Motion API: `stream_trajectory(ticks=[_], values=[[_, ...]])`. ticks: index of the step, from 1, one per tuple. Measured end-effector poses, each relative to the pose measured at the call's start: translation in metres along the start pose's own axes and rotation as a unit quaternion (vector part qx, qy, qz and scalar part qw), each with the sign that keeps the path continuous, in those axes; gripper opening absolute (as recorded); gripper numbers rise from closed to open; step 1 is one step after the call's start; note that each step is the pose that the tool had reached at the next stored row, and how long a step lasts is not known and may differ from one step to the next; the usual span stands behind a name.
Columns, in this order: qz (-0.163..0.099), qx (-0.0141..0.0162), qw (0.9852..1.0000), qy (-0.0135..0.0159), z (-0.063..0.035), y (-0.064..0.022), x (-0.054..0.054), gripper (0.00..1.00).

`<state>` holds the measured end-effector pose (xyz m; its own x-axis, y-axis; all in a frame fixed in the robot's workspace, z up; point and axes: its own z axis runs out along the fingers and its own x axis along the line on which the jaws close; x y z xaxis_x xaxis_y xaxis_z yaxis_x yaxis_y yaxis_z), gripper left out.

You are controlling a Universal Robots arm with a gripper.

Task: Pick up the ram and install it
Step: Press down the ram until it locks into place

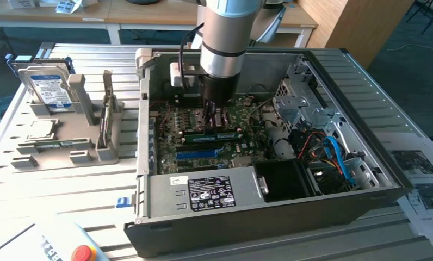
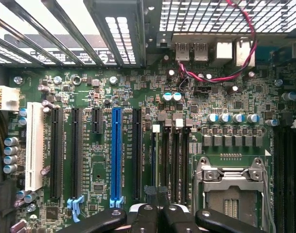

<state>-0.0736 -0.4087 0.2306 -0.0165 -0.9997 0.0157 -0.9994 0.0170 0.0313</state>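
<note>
A green ram stick (image 1: 210, 136) lies along the memory slots of the motherboard inside the open computer case (image 1: 362, 163). My gripper (image 1: 211, 120) reaches down into the case right above that stick, fingers shut together. Whether they touch it I cannot tell. In the wrist view the gripper (image 2: 157, 211) is shut with the black memory slots (image 2: 176, 160) just ahead of its fingertips. A second ram stick (image 1: 107, 109) stands on edge in the grey holder (image 1: 64, 155) at the exterior view's left.
The holder also carries a silver hard drive (image 1: 49, 87) and a square processor chip (image 1: 42, 129). The case holds the power supply (image 1: 202, 193), drive cage (image 1: 303, 100) and blue cables (image 1: 336, 155). An empty processor socket (image 2: 230, 189) and a blue expansion slot (image 2: 116, 150) flank the memory slots.
</note>
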Motion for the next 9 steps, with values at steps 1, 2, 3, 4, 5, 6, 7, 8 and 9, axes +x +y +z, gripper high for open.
stream_trajectory(ticks=[1, 2, 3, 4, 5, 6, 7, 8, 9], values=[[0.000, 0.0000, 1.0000, 0.0001, -0.0019, 0.0001, 0.000, 0.10], [0.000, 0.0000, 1.0000, 0.0001, -0.0040, 0.0002, 0.000, 0.10], [0.000, 0.0000, 1.0000, 0.0001, -0.0066, 0.0002, 0.000, 0.10], [0.000, 0.0000, 1.0000, 0.0001, -0.0094, 0.0003, 0.000, 0.10], [0.000, 0.0000, 1.0000, 0.0000, -0.0122, 0.0004, 0.000, 0.10], [0.000, 0.0000, 1.0000, 0.0001, -0.0152, 0.0005, 0.000, 0.10], [0.000, 0.0000, 1.0000, 0.0001, -0.0183, 0.0005, 0.000, 0.10], [0.000, 0.0000, 1.0000, 0.0000, -0.0213, 0.0005, 0.000, 0.10], [0.000, 0.0000, 1.0000, 0.0001, -0.0243, 0.0006, 0.000, 0.10]])
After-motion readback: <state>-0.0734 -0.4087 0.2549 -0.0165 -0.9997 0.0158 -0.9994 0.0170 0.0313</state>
